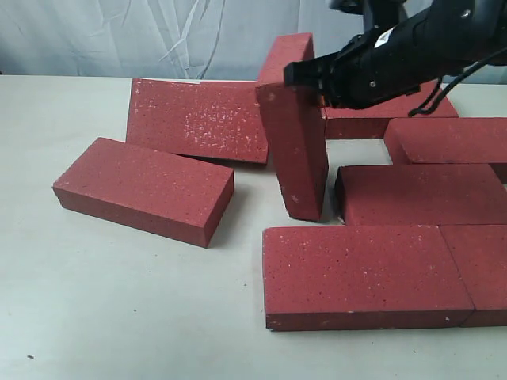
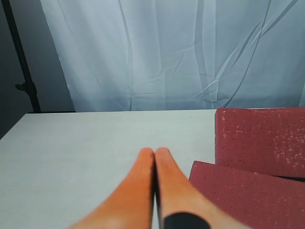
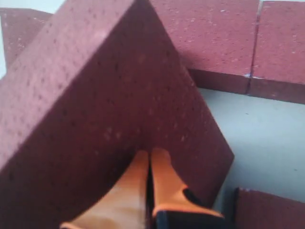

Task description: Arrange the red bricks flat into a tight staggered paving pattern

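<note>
Several dark-red bricks lie on the pale table. One brick (image 1: 295, 134) stands on its short end in the middle, leaning slightly. My right gripper (image 1: 315, 85) is shut, and its orange fingertips (image 3: 150, 155) press against that brick's broad face (image 3: 109, 95) with nothing held between them. Flat bricks lie to the right: a front one (image 1: 356, 273), its neighbour (image 1: 479, 269) and one behind (image 1: 420, 194). My left gripper (image 2: 155, 152) is shut and empty over bare table, beside two bricks (image 2: 262, 140) (image 2: 248, 195); it is out of the exterior view.
A loose flat brick (image 1: 146, 188) lies at the left, and a tilted brick (image 1: 198, 119) rests behind it. More bricks (image 1: 451, 138) (image 1: 372, 119) sit at the back right. A white curtain (image 2: 181, 52) hangs behind the table, with a dark stand pole (image 2: 21, 57) beside it.
</note>
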Controlling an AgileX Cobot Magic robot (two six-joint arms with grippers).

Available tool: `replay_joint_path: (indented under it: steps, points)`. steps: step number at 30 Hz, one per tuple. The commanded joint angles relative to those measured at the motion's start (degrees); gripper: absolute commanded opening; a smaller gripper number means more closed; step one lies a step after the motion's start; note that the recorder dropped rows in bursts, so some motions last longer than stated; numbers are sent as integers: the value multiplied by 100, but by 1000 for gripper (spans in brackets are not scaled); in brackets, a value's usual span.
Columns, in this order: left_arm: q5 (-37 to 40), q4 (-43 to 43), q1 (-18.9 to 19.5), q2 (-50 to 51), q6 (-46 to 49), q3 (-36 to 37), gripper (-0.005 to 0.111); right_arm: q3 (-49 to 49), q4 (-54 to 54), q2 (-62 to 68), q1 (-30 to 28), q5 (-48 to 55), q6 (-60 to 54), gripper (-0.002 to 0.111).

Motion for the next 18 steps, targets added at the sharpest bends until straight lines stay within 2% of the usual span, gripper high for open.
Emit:
replay_joint_path:
  steps: [1, 6, 10, 15, 18]
  points:
    - [-102, 18, 1, 35, -22, 21, 0, -31, 62, 181, 473, -462, -100, -1]
    - [-102, 18, 1, 35, -22, 21, 0, -31, 62, 315, 861, -635, -100, -1]
    - [-102, 18, 1, 35, -22, 21, 0, -31, 147, 326, 918, -635, -100, -1]
    - [-102, 18, 1, 35, -22, 21, 0, -31, 192, 293, 918, -288, -85, -1]
    - [-80, 18, 1, 35, -22, 21, 0, -31, 149, 285, 918, 262, -85, -1]
